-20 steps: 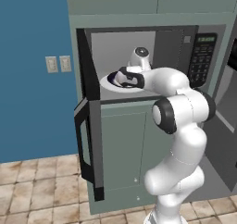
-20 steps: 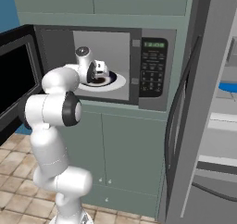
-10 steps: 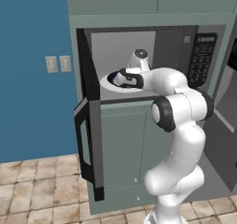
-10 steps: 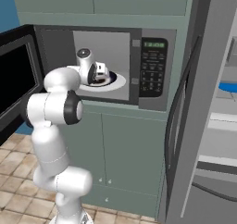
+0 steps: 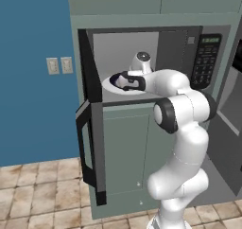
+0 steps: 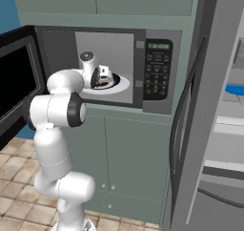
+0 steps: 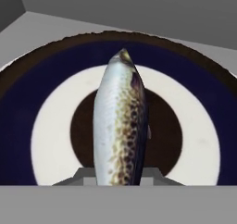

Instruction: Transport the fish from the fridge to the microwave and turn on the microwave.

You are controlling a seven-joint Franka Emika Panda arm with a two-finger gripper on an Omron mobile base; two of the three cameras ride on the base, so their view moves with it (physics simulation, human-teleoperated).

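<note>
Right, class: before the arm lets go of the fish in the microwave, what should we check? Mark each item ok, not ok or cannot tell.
1. Microwave door swung open: ok.
2. Gripper inside the microwave cavity: ok.
3. Fish clamped between shut fingers: ok.
4. Fish lined up over the middle of the plate: ok.
5. Fish resting on the plate rather than hanging above it: cannot tell.
6. Fridge door closed: not ok, it stands open.
</note>
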